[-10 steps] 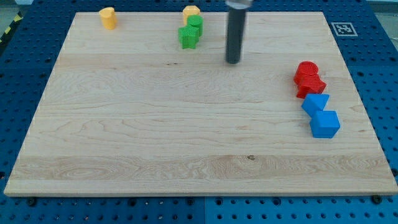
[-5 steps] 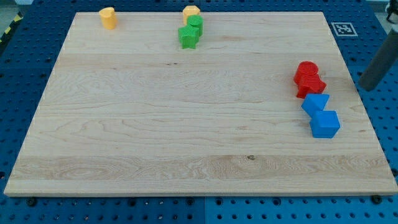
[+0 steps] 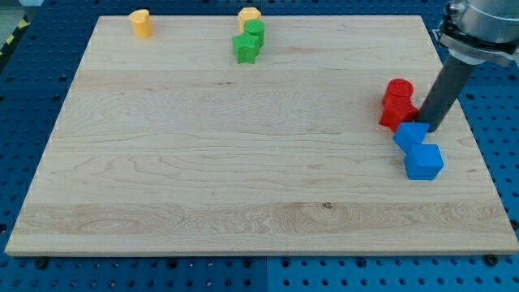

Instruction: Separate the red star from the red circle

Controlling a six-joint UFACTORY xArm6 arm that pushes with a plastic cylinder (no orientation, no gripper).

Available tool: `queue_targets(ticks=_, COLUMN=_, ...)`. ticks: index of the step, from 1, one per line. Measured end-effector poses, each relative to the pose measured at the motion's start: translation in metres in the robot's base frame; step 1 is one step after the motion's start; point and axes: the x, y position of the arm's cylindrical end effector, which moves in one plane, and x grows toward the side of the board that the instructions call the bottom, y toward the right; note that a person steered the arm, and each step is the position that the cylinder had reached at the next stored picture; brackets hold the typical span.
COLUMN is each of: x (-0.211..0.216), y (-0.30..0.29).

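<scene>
1. One dark rod; my tip (image 3: 431, 128) rests on the board, just right of the red star (image 3: 396, 114), holding nothing.
2. Red circle (image 3: 399, 89) touches the star's top; two blue blocks (image 3: 418, 149) sit below.
3. Pale wooden board (image 3: 203, 162) on blue pegboard (image 3: 32, 122); green and yellow blocks at top.

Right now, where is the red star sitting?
The red star lies near the board's right edge, directly below and touching the red circle, with a blue block just below it. My tip is at its right side.
</scene>
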Motion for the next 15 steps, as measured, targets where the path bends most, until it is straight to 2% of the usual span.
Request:
queue_targets(ticks=1, x=-0.003, y=-0.024)
queue_targets(ticks=4, x=-0.047, y=-0.068)
queue_targets(ticks=5, x=-0.032, y=-0.087)
queue_targets(ticks=7, x=-0.034, y=-0.166)
queue_targets(ticks=8, x=-0.052, y=-0.175)
queue_targets(ticks=10, x=-0.063, y=-0.130)
queue_targets(ticks=13, x=-0.054, y=-0.115)
queue_targets(ticks=15, x=-0.054, y=-0.067)
